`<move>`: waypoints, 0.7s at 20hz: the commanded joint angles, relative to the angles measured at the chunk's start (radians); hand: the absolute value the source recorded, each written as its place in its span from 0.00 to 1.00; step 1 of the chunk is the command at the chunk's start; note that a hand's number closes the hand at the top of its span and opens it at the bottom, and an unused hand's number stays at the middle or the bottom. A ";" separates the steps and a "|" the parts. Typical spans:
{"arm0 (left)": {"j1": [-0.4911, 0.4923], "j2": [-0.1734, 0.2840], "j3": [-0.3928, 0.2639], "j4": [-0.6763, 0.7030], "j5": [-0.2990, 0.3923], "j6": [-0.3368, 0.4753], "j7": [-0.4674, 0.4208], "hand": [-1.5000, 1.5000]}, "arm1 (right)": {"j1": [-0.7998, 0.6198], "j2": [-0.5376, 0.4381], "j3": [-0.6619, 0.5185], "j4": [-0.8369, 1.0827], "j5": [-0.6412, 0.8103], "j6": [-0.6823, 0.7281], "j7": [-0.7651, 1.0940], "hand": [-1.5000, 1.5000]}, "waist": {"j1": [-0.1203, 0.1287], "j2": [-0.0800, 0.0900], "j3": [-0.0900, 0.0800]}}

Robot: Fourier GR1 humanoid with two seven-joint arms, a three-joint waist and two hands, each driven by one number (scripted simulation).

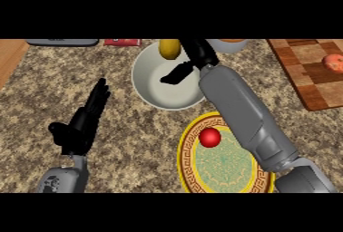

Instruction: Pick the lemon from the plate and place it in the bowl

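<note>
The lemon (170,48) sits at the far rim of the white bowl (155,88), just left of the right hand (194,56) — whose fingers curl beside it, thumb jutting down over the bowl; whether they pinch the fruit I cannot tell. Its long axis runs toward and away from the robot. A red ball (209,137) lies on the yellow-rimmed plate (189,174). The left hand (84,122) rests open over the table (53,86) — fingers straight.
</note>
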State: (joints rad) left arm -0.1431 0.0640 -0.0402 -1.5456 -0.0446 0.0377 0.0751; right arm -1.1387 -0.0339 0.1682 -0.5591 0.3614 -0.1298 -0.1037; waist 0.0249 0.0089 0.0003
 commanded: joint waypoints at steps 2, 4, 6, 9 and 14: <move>-0.011 0.003 0.014 0.015 -0.006 0.011 0.009 0.50 | -0.020 -0.001 -0.105 -0.054 -0.078 -0.042 -0.071 0.00 | -0.014 -0.006 0.000; -0.024 0.007 0.008 -0.014 -0.006 0.007 0.051 0.50 | -0.031 -0.004 -0.132 -0.039 -0.084 -0.061 -0.072 0.00 | -0.012 -0.006 0.000; -0.029 -0.038 0.002 0.097 -0.032 0.042 -0.055 0.50 | -0.052 -0.024 -0.175 -0.049 -0.129 -0.020 -0.031 0.00 | -0.021 -0.005 -0.001; 0.049 -0.051 -0.051 -0.044 -0.044 0.047 0.031 0.50 | -0.007 -0.033 -0.199 -0.098 -0.168 0.027 0.003 0.00 | -0.017 -0.010 0.000; -0.023 -0.004 0.014 0.001 -0.020 0.025 0.028 0.50 | 0.098 -0.100 -0.255 -0.160 -0.260 0.169 -0.012 0.00 | -0.026 -0.010 0.000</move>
State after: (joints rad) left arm -0.1449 0.0457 -0.0473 -1.5457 -0.0676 0.0637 0.0900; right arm -1.0920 -0.1018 -0.0447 -0.6857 0.1624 -0.0407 -0.1178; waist 0.0024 -0.0005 0.0000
